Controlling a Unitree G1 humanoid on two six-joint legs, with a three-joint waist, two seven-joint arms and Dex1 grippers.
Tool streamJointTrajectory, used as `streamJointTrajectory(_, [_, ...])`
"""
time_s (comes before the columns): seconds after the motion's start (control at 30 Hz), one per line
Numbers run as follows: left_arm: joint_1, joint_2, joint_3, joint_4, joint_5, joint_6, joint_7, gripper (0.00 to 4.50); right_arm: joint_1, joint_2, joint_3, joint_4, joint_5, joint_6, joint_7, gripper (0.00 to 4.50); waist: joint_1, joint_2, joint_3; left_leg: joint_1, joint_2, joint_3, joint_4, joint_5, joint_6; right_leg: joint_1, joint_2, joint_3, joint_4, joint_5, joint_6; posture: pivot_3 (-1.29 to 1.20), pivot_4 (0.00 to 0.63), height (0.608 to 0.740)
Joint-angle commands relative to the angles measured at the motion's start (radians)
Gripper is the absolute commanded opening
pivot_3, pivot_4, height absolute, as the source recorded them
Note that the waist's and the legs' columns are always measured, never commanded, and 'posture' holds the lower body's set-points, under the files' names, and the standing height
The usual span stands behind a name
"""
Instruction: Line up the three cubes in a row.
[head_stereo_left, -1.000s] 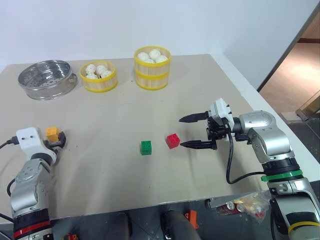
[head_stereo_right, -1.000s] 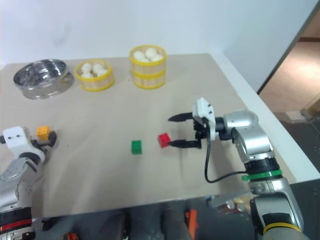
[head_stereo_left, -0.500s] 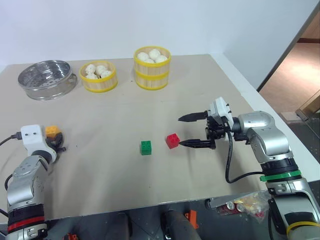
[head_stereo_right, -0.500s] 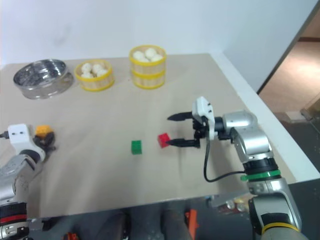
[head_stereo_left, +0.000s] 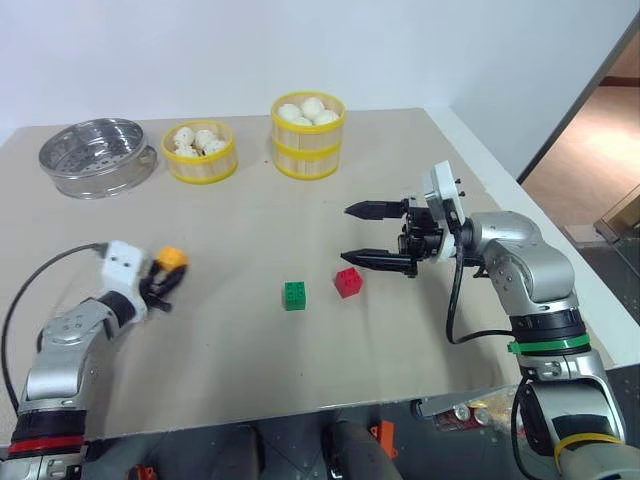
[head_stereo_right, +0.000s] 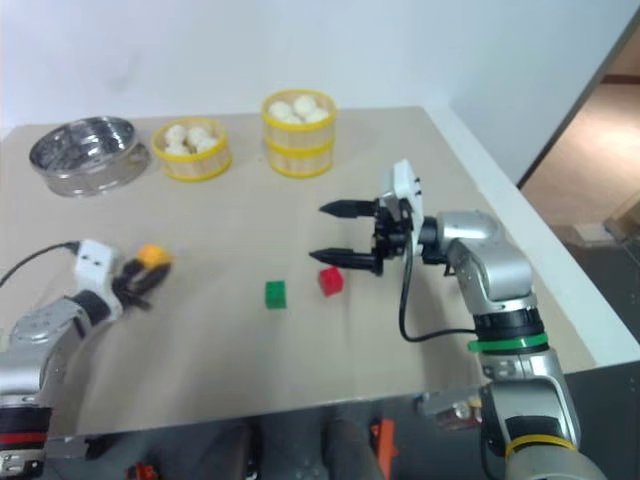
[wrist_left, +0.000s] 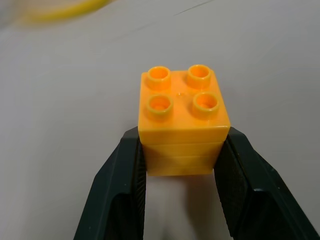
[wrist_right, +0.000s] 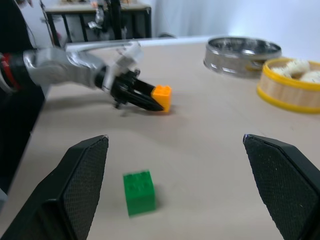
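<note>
From the head camera you have the left gripper clamped on the orange-yellow cube, carried just above the beige table away from its left edge. The green cube and the red cube sit side by side, a small gap between them, around the middle of the table. Your right gripper hangs above and just right of the red cube with its fingers spread wide, holding nothing. Along the far edge stand a metal steamer pan near the far left corner, a low yellow steamer basket of buns, and a taller stacked steamer basket of buns.

In the left wrist view, you see both black pads pressing the sides of the orange-yellow cube, studs facing up.

In the right wrist view, your wide-apart fingertips frame the green cube, with the left gripper and its orange-yellow cube beyond.
</note>
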Motion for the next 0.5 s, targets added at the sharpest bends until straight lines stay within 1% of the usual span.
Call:
streamJointTrajectory(0.03, [-0.001, 0.075, -0.067, -0.049, -0.049, -0.042, -0.235, 1.32, 0.005, -0.031, 0.002, -0.030, -0.027, -0.053, 0.024, 4.50, -0.001, 0.000, 0.000, 0.000, 0.000, 0.000, 0.000, 0.000, 0.000, 0.000, 0.000, 0.000, 0.000, 0.000, 0.000, 0.00, 0.150, 0.740])
streamJointTrajectory(0.13, [-0.031, 0.115, -0.139, 0.001, -0.036, -0.100, -0.391, 1.32, 0.011, -0.029, 0.010, -0.030, -0.039, -0.069, 0.025, 4.50, -0.005, 0.000, 0.000, 0.001, 0.000, 0.001, -0.001, 0.000, 0.000, -0.001, 0.001, 0.001, 0.000, -0.002, -0.004, 0.00, 0.150, 0.740])
streamJointTrajectory(0.2, [-0.076, 0.112, -0.169, 0.054, -0.025, -0.125, -0.446, 1.32, 0.016, -0.026, 0.014, -0.036, -0.041, -0.070, 0.020, 4.50, -0.005, 0.000, 0.000, 0.001, 0.001, 0.000, -0.001, 0.000, 0.000, -0.001, 0.002, 0.001, 0.001, -0.002, -0.004, 0.00, 0.150, 0.740])
streamJointTrajectory(0.33, [-0.163, 0.090, -0.197, 0.164, -0.011, -0.150, -0.494, 1.32, 0.036, -0.036, 0.016, -0.062, -0.039, -0.063, 0.017, 4.50, -0.004, 0.000, 0.000, 0.001, 0.002, -0.001, -0.001, 0.000, 0.001, -0.001, 0.004, 0.001, 0.001, -0.002, -0.004, 0.00, 0.150, 0.740])
streamJointTrajectory(0.43, [-0.193, 0.079, -0.214, 0.224, 0.002, -0.182, -0.528, 1.32, 0.052, -0.050, 0.007, -0.081, -0.030, -0.042, 0.011, 4.50, -0.003, 0.000, 0.000, 0.001, 0.002, 0.000, -0.001, 0.000, 0.001, 0.000, 0.004, 0.002, 0.001, -0.001, -0.003, 0.00, 0.150, 0.740])
streamJointTrajectory(0.5, [-0.201, 0.074, -0.223, 0.246, 0.013, -0.206, -0.548, 1.32, 0.062, -0.062, 0.004, -0.088, -0.033, -0.043, 0.011, 4.50, -0.004, 0.000, 0.000, 0.000, 0.002, 0.000, -0.001, 0.000, 0.001, -0.001, 0.004, 0.002, 0.001, 0.000, 0.001, 0.00, 0.150, 0.740])
